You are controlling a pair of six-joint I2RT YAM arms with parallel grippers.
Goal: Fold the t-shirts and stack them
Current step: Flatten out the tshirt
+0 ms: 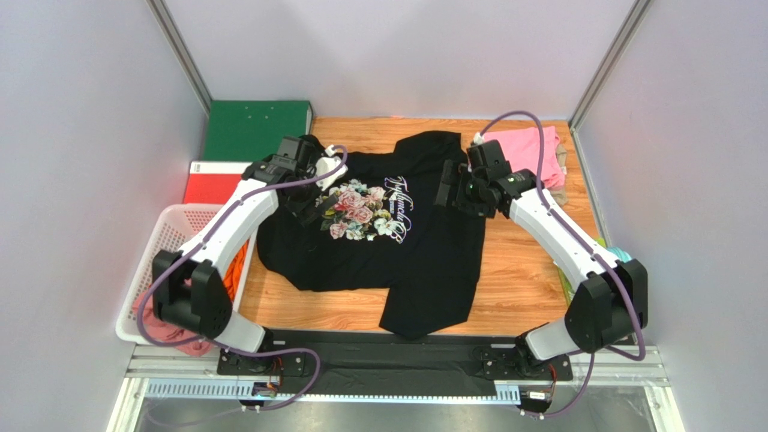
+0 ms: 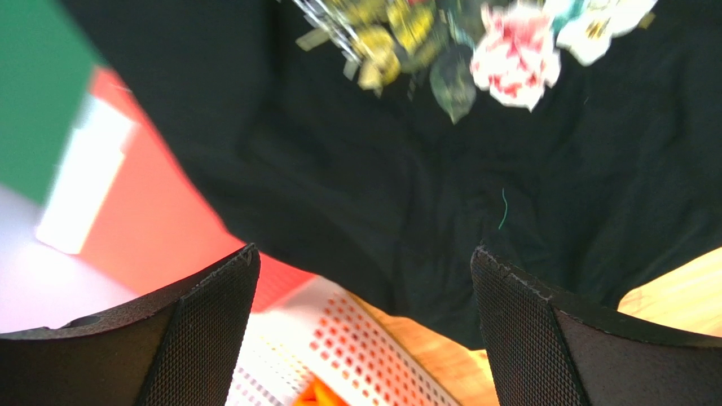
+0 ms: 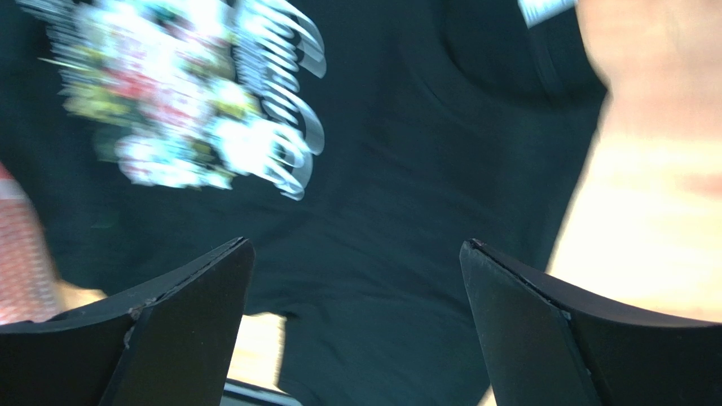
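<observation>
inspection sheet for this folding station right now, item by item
surface: wooden tabletop, partly under cloth
job's things: black t-shirt with rose print spread out, not folded; pink t-shirt at the far right corner; orange cloth and dusty-rose cloth in the white plastic basket at the left
clutter: green binder and red binder far left; teal bundle at the right edge
grippers: left pincer and right pincer open, empty, above the black shirt
cables: purple cables loop along both arms
surroundings: grey panel walls
</observation>
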